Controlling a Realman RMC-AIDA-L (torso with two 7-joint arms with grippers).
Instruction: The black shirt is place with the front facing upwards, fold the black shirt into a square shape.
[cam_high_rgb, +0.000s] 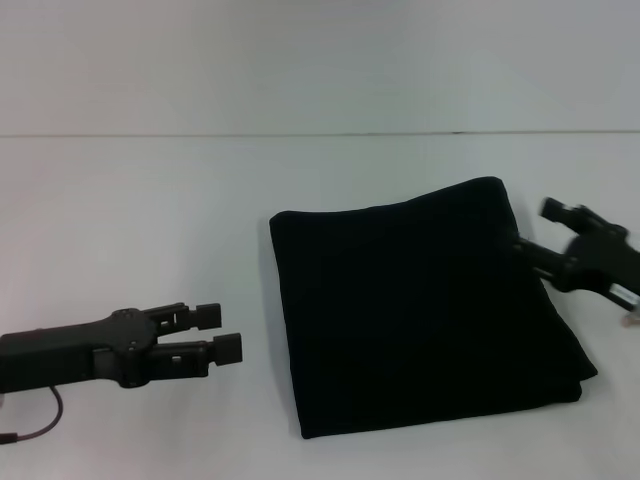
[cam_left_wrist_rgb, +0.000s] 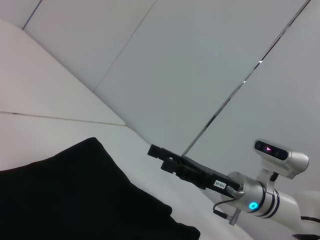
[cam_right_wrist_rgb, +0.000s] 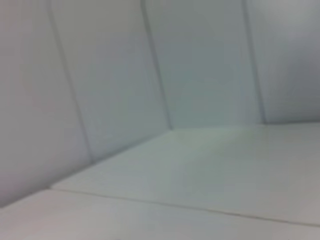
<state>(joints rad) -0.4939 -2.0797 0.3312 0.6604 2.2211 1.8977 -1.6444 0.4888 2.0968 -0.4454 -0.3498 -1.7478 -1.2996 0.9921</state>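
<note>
The black shirt (cam_high_rgb: 420, 320) lies folded into a rough square on the white table, right of centre, with only plain black cloth showing. My left gripper (cam_high_rgb: 220, 331) hovers low to the shirt's left, a clear gap away, open with nothing between its fingers. At the shirt's upper right edge, my right gripper (cam_high_rgb: 536, 226) is open and holds nothing, its lower finger close to the cloth. The left wrist view shows the shirt (cam_left_wrist_rgb: 75, 195) and, beyond it, the right gripper (cam_left_wrist_rgb: 160, 157). Only table and wall appear in the right wrist view.
The white table (cam_high_rgb: 150, 220) runs back to a seam with the wall (cam_high_rgb: 320, 60). Behind the right gripper, the right arm's silver wrist (cam_left_wrist_rgb: 260, 197) has a lit blue ring.
</note>
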